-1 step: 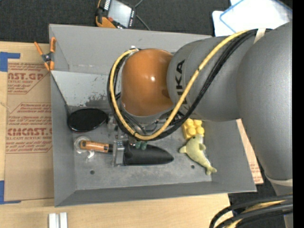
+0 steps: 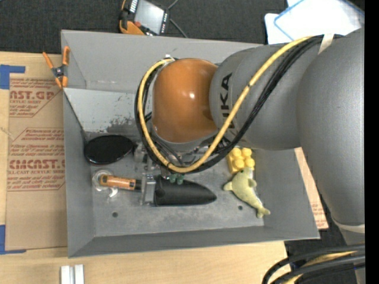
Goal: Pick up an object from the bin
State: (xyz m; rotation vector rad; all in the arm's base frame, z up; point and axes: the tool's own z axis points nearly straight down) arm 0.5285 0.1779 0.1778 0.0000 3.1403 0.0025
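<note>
I'm at the grab step. My gripper (image 2: 148,189) is low by the black cone (image 2: 180,194), mid-bin (image 2: 177,229). Open or closed, I can't tell. Next, I'd squeeze.

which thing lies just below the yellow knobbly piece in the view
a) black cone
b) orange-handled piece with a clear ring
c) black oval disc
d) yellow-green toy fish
d: the yellow-green toy fish lies close below the yellow knobbly piece at the right of the bin floor, while the other three lie further left.
</note>
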